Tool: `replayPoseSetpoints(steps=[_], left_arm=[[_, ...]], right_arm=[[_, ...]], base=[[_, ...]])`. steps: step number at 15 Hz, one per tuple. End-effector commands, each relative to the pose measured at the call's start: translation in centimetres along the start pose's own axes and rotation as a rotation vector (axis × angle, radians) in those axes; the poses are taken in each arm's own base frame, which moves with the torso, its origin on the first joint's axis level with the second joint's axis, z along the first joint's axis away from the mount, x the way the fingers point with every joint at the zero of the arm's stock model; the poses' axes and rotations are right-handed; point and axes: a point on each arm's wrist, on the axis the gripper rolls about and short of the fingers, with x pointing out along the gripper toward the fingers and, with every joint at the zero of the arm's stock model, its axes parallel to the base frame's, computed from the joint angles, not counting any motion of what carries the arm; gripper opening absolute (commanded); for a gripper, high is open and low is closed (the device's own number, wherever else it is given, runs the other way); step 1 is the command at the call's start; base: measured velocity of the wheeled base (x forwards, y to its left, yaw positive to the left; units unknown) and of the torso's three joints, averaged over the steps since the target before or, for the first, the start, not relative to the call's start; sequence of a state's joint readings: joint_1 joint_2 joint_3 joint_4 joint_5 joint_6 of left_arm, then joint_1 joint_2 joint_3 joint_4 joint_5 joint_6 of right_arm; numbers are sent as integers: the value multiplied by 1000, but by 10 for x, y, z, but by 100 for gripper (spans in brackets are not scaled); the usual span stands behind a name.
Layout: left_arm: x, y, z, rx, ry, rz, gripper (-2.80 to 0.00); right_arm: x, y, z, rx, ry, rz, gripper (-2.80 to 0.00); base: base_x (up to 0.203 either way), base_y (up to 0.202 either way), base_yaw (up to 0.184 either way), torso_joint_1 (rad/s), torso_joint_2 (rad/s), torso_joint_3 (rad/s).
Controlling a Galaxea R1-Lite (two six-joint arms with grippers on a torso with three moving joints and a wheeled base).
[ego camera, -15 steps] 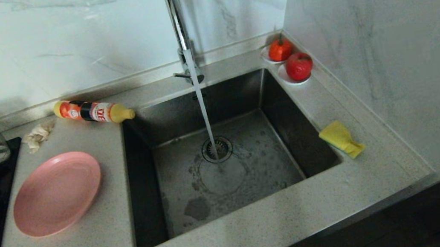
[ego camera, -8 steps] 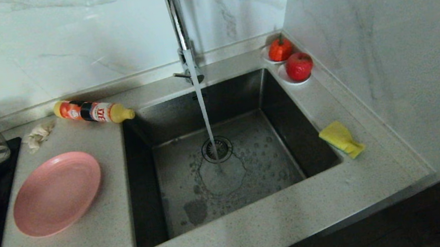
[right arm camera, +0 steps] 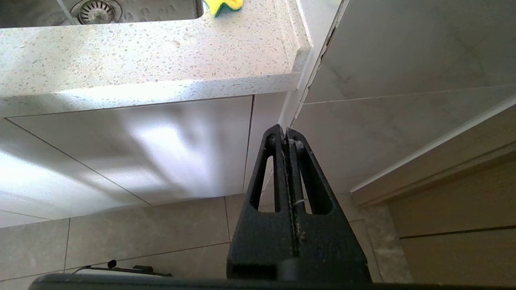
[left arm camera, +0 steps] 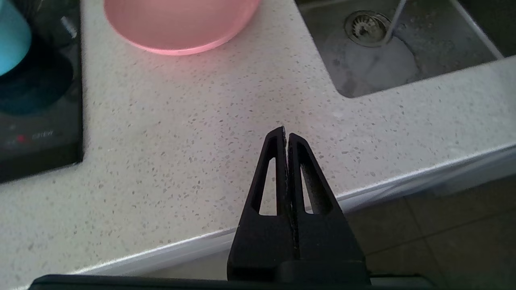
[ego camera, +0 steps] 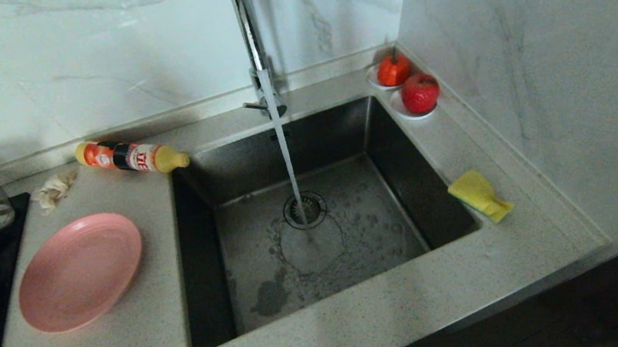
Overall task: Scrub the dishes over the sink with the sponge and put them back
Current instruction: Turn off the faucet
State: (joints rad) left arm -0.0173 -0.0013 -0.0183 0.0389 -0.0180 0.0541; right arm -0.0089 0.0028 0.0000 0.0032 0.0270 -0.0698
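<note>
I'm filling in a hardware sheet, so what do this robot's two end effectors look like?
Both match: the left end effector and right end effector are matte black, each with two tapering fingers with long cut-out slots, on a broader black base. No cables or markings show.

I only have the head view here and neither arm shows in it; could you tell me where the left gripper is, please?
Observer: The left gripper is shut and empty, over the front edge of the counter, short of the pink plate.
Operator: Thank you. And the right one?
Observer: The right gripper is shut too, lower down in front of the cabinet door, below the counter's edge.
Operator: Is the sponge near it?
Observer: No, the sponge lies on the counter above, well clear of the gripper.
</note>
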Motion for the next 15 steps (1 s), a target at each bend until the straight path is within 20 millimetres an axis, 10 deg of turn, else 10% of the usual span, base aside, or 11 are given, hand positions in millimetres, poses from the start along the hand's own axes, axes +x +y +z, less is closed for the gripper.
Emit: replayPoseSetpoints(steps=[1, 3, 8, 11, 15], left_arm=[[0, 0, 0, -40, -4, 18, -280], [-6, 1, 18, -45, -72, 17, -280], [-41, 5, 140, -70, -198, -100, -280], [12, 8, 212, -139, -41, -200, -280], [138, 8, 261, -281, 211, -305, -280]], right_arm=[[0, 0, 0, -1, 2, 0, -280], [0, 0, 0, -1, 2, 0, -280], [0, 0, 0, -1, 2, 0, -280], [0, 0, 0, -1, 2, 0, -280], [0, 0, 0, -1, 2, 0, -280]], base=[[0, 0, 0, 0, 0, 0], [0, 0, 0, 0, 0, 0], [0, 0, 0, 0, 0, 0], [0, 0, 0, 0, 0, 0], [0, 0, 0, 0, 0, 0]])
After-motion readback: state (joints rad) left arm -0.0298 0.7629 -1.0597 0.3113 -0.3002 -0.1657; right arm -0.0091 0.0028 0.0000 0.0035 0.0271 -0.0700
